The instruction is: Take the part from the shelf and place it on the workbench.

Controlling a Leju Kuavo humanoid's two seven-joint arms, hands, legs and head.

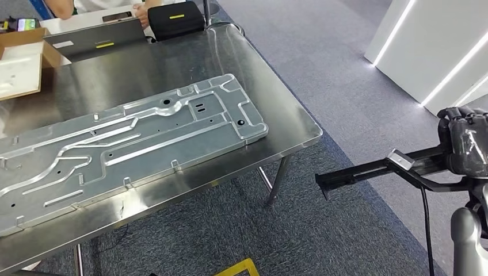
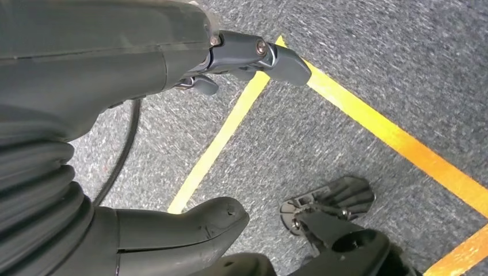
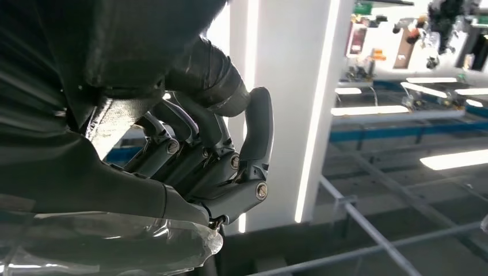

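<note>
A long black flat bracket-shaped part (image 1: 368, 168) is held out over the grey carpet floor (image 1: 322, 69), to the right of the workbench and clear of its corner. The right hand (image 1: 463, 141), dark and wrapped in clear film, grips the part at its right end, while the part's free end points toward the stainless steel workbench (image 1: 172, 63) without touching it. In the right wrist view the right hand's dark fingers (image 3: 253, 138) are curled tightly inward with the thick thumb folded over them; the part itself is hidden there behind the hand.

On the workbench lies a large silver stamped metal panel (image 1: 132, 144) with raised channels and small holes, set diagonally with 1 rounded corner near the table's right edge. Further back sit a grey laptop (image 1: 92, 39), a black case with a yellow label (image 1: 175, 20) and an open cardboard box (image 1: 23, 63). A person's forearm (image 1: 141, 11) rests at the far edge.

The left hand (image 2: 172, 144) hangs above the carpet, its thumb and darker fingers (image 2: 270, 57) spread apart with nothing between them. Yellow floor tape lines (image 2: 374, 126) cross the carpet beneath it.
</note>
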